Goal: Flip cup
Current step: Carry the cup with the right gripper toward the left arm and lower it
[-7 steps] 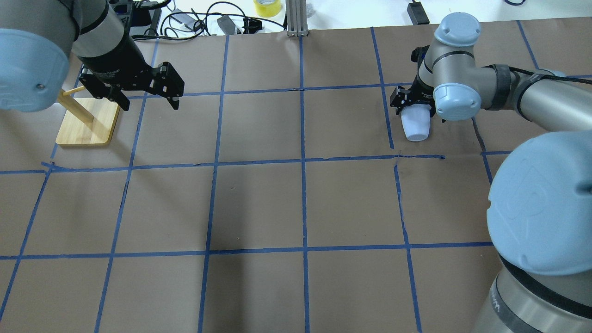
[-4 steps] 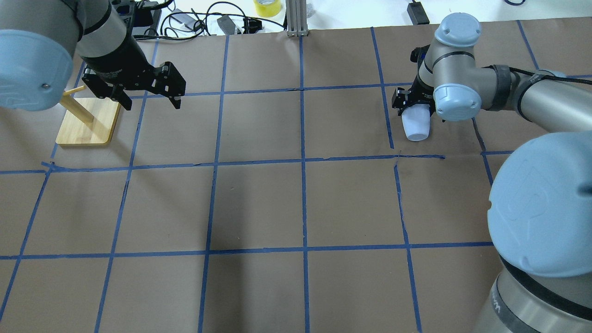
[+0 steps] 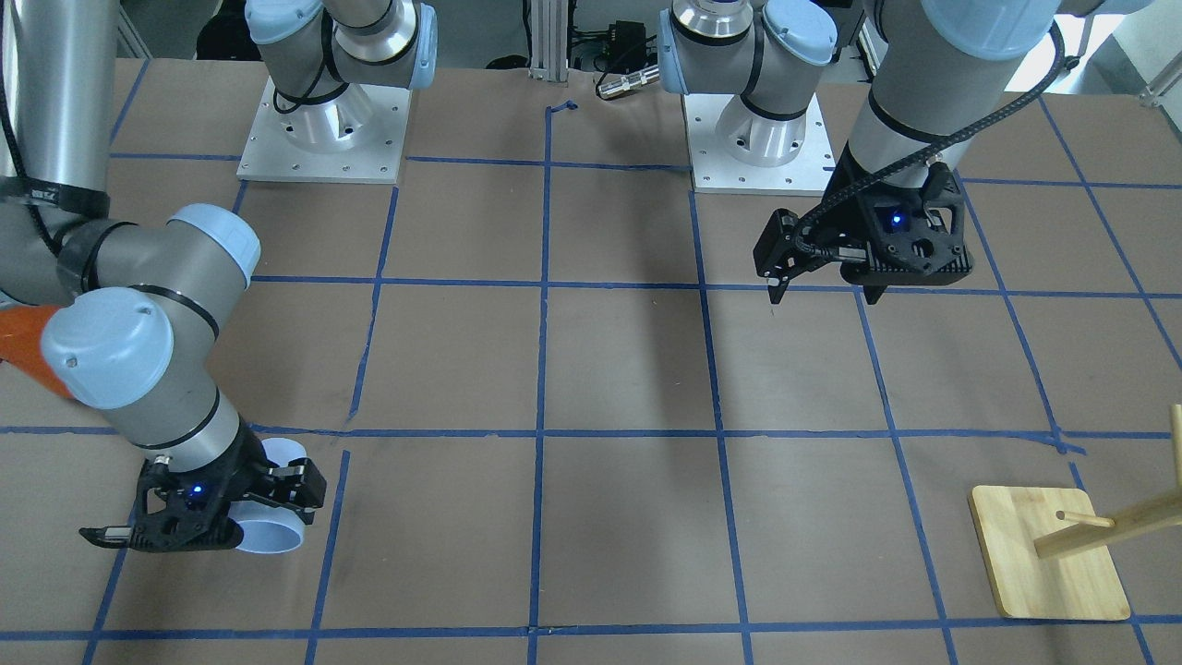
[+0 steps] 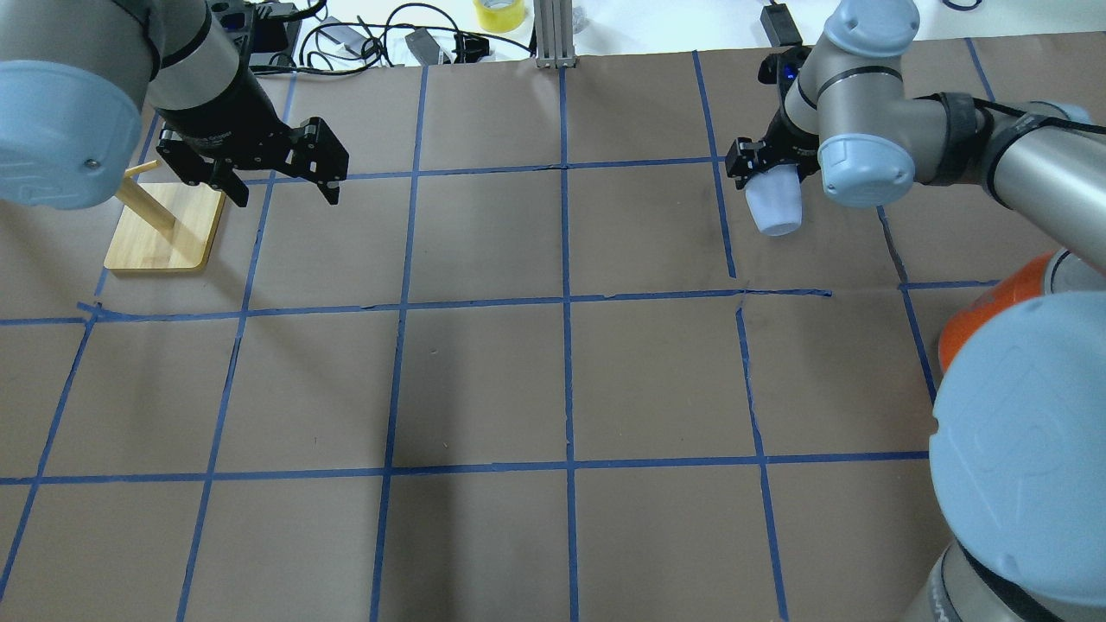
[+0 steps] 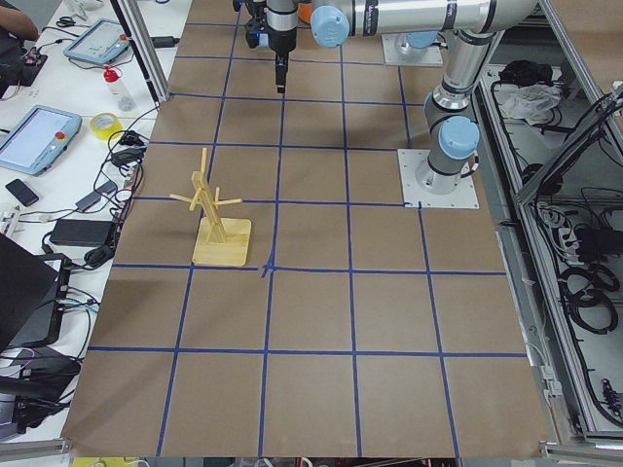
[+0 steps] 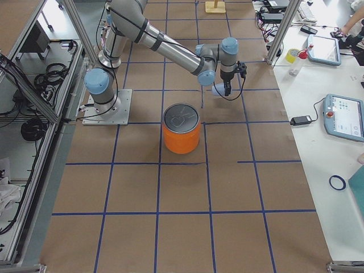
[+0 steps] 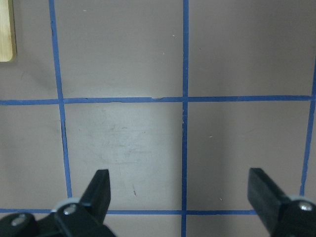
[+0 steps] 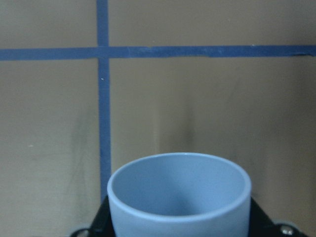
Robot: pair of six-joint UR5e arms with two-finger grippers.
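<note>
The cup (image 4: 775,207) is held in the right gripper (image 4: 769,173) at the far right part of the table (image 4: 484,389), near a crossing of blue tape (image 4: 566,302) lines. The fingers are clamped on its sides near the rim. It lies tilted, with its rounded base toward the robot and its open mouth toward the operators' side. The front view shows the rim as a pale oval (image 3: 274,534) below the black gripper (image 3: 222,508). It hangs several centimetres above the paper, though no view shows the gap plainly. The right wrist view shows the open mouth (image 8: 178,197), but the lower body is cut off and only dark slivers of the fingers show at either side. From overhead the wrist joint shows beside that gripper. The left gripper (image 4: 283,194) hangs over the far left part of the table, fingers spread wide above bare paper (image 7: 180,190). Beside it is a wooden stand (image 4: 164,233). The left arm hides part of its post from overhead, and the front view cuts it off at the edge (image 3: 1043,554). An orange can (image 6: 181,129) stands nearer the robot, mostly hidden behind the right arm from overhead (image 4: 985,320).
</note>
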